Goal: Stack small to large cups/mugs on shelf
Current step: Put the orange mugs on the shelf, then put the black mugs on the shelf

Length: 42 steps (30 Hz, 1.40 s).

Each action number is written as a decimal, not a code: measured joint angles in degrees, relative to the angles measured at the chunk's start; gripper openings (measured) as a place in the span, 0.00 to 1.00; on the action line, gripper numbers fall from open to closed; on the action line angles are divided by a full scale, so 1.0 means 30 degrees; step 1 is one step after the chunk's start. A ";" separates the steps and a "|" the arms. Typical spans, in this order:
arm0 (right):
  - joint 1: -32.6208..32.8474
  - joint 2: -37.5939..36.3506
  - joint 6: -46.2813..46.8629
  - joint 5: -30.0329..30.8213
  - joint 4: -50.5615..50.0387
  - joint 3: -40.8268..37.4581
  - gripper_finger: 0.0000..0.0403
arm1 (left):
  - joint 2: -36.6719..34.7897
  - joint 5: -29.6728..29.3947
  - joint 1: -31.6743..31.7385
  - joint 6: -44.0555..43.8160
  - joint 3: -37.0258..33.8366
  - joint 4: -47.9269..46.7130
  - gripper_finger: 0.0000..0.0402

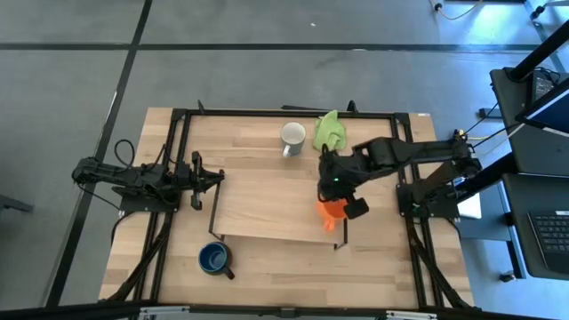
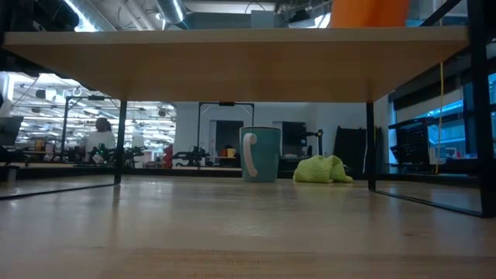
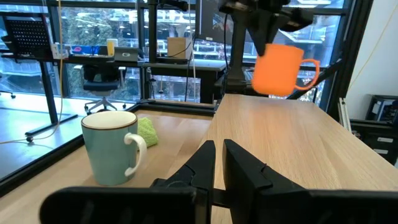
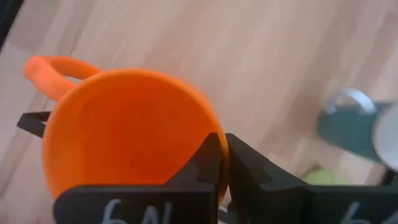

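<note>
None of the three mugs rests on the shelf (image 1: 267, 209) yet, as far as the views show, so the stack looks barely begun.

Taking the shelf as the landmark: the white-grey mug (image 1: 292, 136) stands upright on the tabletop (image 1: 293, 262) just beyond the shelf's far long edge, with the lime-green cloth (image 1: 330, 130) close beside it. It appears untouched. The dark blue mug (image 1: 213, 258) stands on the tabletop off the shelf's near left corner, also untouched.

The smallest, the bright orange mug (image 1: 331, 212), is the only one in hand. The right gripper (image 4: 222, 163) has its fingers pinched on the rim, one inside the cup and one outside, and holds it over the shelf's right end, near the black rail (image 1: 342, 233). In the left wrist view the mug hangs clear of the board, so I judge it is not set down.

The left gripper (image 3: 219, 163) waits off the shelf's left end, fingers close together with nothing between them.

Left to do, by my reading: place the orange mug, then bring the other two to the shelf and stack them.
</note>
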 joint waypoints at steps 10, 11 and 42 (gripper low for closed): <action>-0.0159 0.1363 -0.2703 -0.1477 0.0851 0.0007 0.06 | 0.0000 0.0000 -0.0005 0.0000 -0.0003 -0.0002 0.06; -0.0157 0.1356 -0.2687 -0.1474 0.0888 0.0007 0.06 | 0.0000 0.0000 -0.0003 0.0000 0.0002 0.0002 0.06; 0.1608 0.1377 -0.2913 0.1525 0.3095 0.0740 0.41 | 0.0000 0.0000 -0.0003 0.0002 0.0000 0.0003 0.06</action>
